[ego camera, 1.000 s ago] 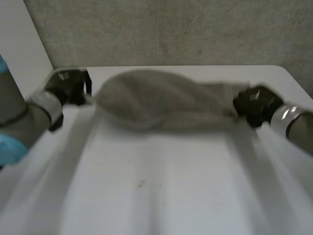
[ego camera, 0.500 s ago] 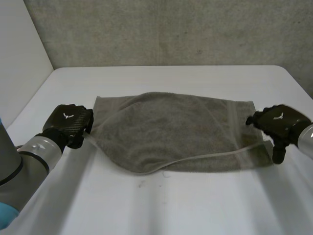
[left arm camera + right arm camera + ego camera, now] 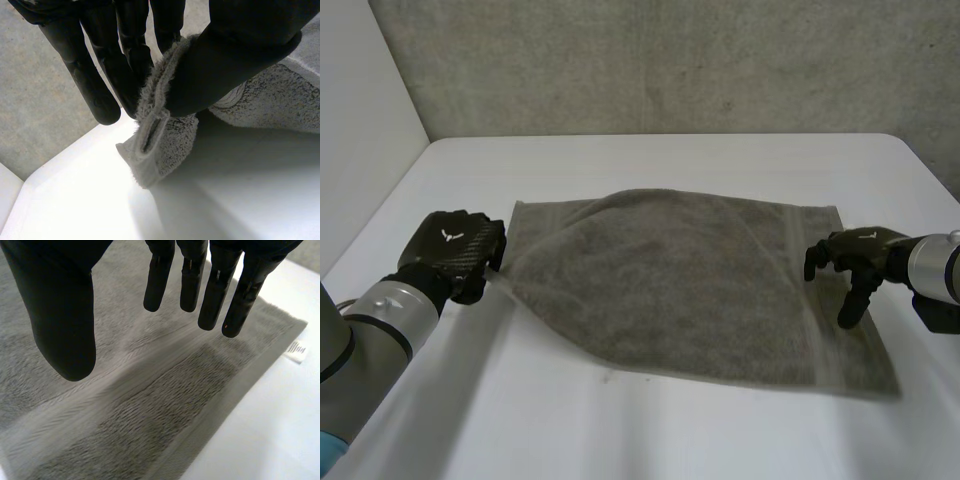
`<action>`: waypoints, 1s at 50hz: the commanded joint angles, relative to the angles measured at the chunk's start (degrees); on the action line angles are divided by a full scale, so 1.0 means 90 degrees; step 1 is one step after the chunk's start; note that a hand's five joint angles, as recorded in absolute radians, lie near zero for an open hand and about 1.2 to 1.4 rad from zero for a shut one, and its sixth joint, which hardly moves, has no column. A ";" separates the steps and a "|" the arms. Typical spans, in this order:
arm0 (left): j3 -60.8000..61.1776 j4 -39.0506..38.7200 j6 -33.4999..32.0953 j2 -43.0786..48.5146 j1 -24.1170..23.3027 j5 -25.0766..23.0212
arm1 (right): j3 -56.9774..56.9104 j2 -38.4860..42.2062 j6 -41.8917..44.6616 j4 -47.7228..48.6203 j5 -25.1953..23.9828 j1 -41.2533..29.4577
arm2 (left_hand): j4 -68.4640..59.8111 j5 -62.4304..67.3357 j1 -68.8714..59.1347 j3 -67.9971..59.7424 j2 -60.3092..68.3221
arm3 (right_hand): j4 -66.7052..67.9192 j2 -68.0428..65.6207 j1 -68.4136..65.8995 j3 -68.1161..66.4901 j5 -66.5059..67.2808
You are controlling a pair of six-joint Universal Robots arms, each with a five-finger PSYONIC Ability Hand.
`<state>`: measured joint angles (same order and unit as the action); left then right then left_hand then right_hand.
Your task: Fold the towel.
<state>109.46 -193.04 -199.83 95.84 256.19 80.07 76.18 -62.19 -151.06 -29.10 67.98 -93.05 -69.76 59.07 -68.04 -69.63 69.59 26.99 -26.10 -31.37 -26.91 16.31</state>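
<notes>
A grey towel point(image 3: 670, 280) lies spread across the middle of the white table point(image 3: 620, 430), its left part folded over and slightly raised. My left hand point(image 3: 455, 250) is at the towel's left corner. In the left wrist view my thumb point(image 3: 240, 55) and fingers point(image 3: 125, 65) pinch the towel's hemmed corner point(image 3: 155, 145) just above the table. My right hand point(image 3: 855, 255) hovers over the towel's right edge. In the right wrist view its fingers point(image 3: 215, 285) hang straight and apart above the towel's woven band point(image 3: 150, 405), holding nothing.
A small white label point(image 3: 297, 351) sticks out at the towel's corner beyond my right fingertips. A grey wall point(image 3: 670, 60) rises behind the table's far edge. Bare table runs along the front and at both sides of the towel.
Both hands had the towel bunched in the air at the back. It came down flat towards the front; the right hand let go and its side settled on the table.
</notes>
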 commanded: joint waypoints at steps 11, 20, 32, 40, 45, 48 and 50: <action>0.0035 -0.0094 0.0006 0.0015 0.0138 0.0000 | 0.1777 -0.1203 0.0163 0.0488 -0.0150 0.0046 | -0.1138 0.1215 -0.1328 -0.1152 0.1157 | -0.0010 -0.0089 0.0496 0.0000 0.0067; 0.0026 -0.0094 0.0026 0.0044 0.0168 0.0010 | 0.3704 -0.2094 0.0847 0.1984 -0.0366 0.0173 | -0.1138 0.1215 -0.1328 -0.1152 0.1157 | 0.0084 -0.0183 0.0403 -0.0093 0.0160; 0.0035 -0.0104 0.0026 0.0113 0.0168 0.0010 | 0.4924 -0.2260 0.1150 0.3437 -0.0834 0.0826 | -0.1138 0.1215 -0.1328 -0.1152 0.1157 | 0.0569 -0.0668 -0.0082 -0.0578 0.0645; 0.0035 -0.0113 0.0055 0.0132 0.0168 0.0010 | 0.5188 -0.2191 0.1150 0.3975 -0.1332 0.1217 | -0.1138 0.1215 -0.1328 -0.1152 0.1157 | 0.1035 -0.1134 -0.0548 -0.1044 0.1111; 0.0035 -0.0113 0.0075 0.0181 0.0168 0.0010 | 0.5208 -0.1997 0.1150 0.4190 -0.1459 0.1276 | -0.1138 0.1215 -0.1328 -0.1152 0.1157 | 0.1446 -0.1545 -0.0959 -0.1455 0.1522; 0.0045 -0.0113 0.0075 0.0191 0.0168 0.0010 | 0.5208 -0.1860 0.1160 0.4259 -0.1450 0.1286 | -0.1138 0.1215 -0.1328 -0.1152 0.1157 | 0.1523 -0.1622 -0.1036 -0.1532 0.1599; 0.0045 -0.0113 0.0075 0.0210 0.0168 0.0010 | 0.5198 -0.1801 0.1169 0.4269 -0.1450 0.1296 | -0.1138 0.1215 -0.1328 -0.1152 0.1157 | 0.1542 -0.1640 -0.1055 -0.1551 0.1618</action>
<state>109.84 -194.07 -199.25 97.34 257.69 80.16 123.01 -80.54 -140.66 8.11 55.40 -81.65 -69.76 59.07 -68.04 -69.63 69.59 34.47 -34.34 -39.74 -34.56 23.15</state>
